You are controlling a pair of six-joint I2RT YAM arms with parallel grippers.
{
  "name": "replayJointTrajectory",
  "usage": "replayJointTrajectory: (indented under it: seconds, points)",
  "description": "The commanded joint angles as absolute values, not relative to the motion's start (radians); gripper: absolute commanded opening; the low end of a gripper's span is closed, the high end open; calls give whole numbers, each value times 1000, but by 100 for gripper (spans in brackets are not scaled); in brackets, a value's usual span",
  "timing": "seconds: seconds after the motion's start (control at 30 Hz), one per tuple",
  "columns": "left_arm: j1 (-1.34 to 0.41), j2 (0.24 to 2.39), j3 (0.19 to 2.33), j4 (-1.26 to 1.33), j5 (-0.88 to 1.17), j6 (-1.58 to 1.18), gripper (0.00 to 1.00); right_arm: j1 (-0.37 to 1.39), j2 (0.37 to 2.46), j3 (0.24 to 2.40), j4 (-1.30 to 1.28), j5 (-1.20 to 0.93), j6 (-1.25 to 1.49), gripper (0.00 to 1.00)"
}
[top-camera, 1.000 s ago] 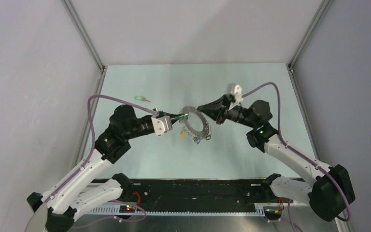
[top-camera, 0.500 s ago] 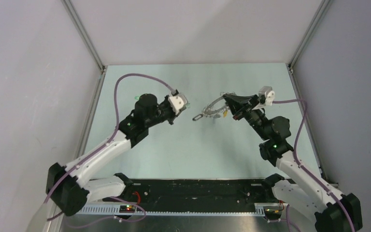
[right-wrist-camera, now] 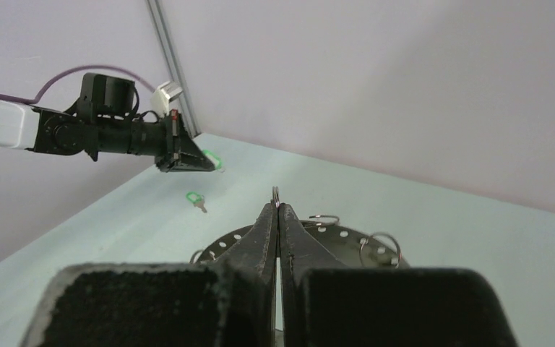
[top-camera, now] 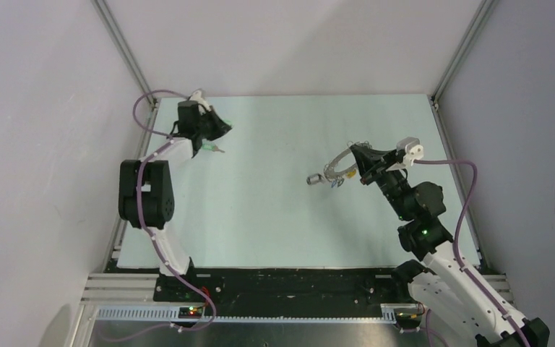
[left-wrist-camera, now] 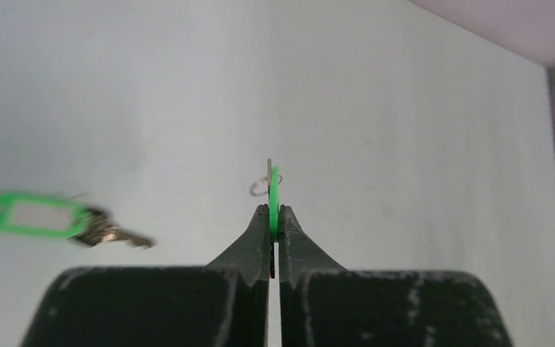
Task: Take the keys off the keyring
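My right gripper (top-camera: 355, 153) is shut on the keyring (top-camera: 330, 166) and holds it tilted above the table, right of centre. Small keys (top-camera: 334, 182) dangle from its low edge. In the right wrist view the jaws (right-wrist-camera: 277, 207) pinch a thin wire loop at the rim of the holed grey keyring (right-wrist-camera: 347, 242). My left gripper (top-camera: 220, 129) is at the far left back and is shut on a green-headed key (left-wrist-camera: 274, 189) with a small wire ring. A second green-tagged key (top-camera: 213, 149) lies on the table just below it and also shows in the left wrist view (left-wrist-camera: 40, 215).
The pale green table (top-camera: 274, 217) is walled by grey panels on three sides, with a metal post (top-camera: 126, 54) at the back left corner close to my left gripper. The arm bases stand at the near edge.
My left arm swung from the table's middle to the far left back corner, carrying the green key away from the keyring. My right arm drew back to the right with the keyring.
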State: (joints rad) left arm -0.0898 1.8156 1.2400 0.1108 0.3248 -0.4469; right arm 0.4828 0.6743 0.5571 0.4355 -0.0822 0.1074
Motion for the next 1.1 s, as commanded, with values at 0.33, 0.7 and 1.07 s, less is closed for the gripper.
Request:
replayJointTrajectory:
  seconds: [0.33, 0.7, 1.07]
  points:
    - [126, 1984, 1342, 12, 318, -560, 24, 463, 707, 572, 511, 46, 100, 0]
    - [84, 1689, 1235, 15, 317, -593, 100, 324, 1065, 653, 678, 38, 228, 0]
    - [10, 1072, 923, -62, 111, -610, 100, 294, 1247, 877, 608, -67, 258, 0]
